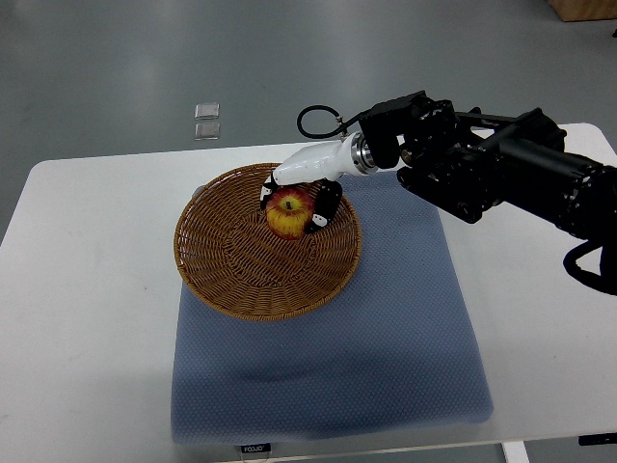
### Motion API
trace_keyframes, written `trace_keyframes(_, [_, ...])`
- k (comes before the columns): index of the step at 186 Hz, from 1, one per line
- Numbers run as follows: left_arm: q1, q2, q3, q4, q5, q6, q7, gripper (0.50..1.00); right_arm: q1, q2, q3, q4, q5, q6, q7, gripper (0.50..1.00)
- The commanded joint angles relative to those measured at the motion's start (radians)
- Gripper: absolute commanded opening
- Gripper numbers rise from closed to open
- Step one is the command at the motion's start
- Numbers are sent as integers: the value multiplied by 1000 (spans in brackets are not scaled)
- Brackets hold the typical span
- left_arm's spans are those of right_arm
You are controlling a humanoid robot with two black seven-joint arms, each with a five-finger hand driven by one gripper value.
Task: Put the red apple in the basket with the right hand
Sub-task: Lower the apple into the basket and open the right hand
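Top view shows the right hand (301, 193) reaching in from the worktop's right edge, its white palm over the red apple (289, 212) and dark fingers (326, 204) curled down around both sides, so the fruit is firmly clasped. The apple sits low inside the basket (222, 280), toward its far right rim, seemingly at or just above the woven floor; I cannot tell if it touches. The basket rests almost entirely on the blue mat (405, 328), over the mat's far left corner, which probably keeps it from sliding. Letting go looks like the remaining step. No left hand shows.
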Motion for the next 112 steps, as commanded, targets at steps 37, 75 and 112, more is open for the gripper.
trace_keyframes(37, [0, 0, 0, 0, 1, -1, 0, 1000, -14, 0, -9, 4, 7, -7, 0, 838])
trace_keyframes(75, [0, 0, 0, 0, 1, 0, 0, 1000, -17, 0, -9, 7, 16, -9, 1, 913])
trace_keyframes(112, [0, 0, 0, 0, 1, 0, 0, 1000, -5, 0, 12, 25, 21, -9, 1, 919])
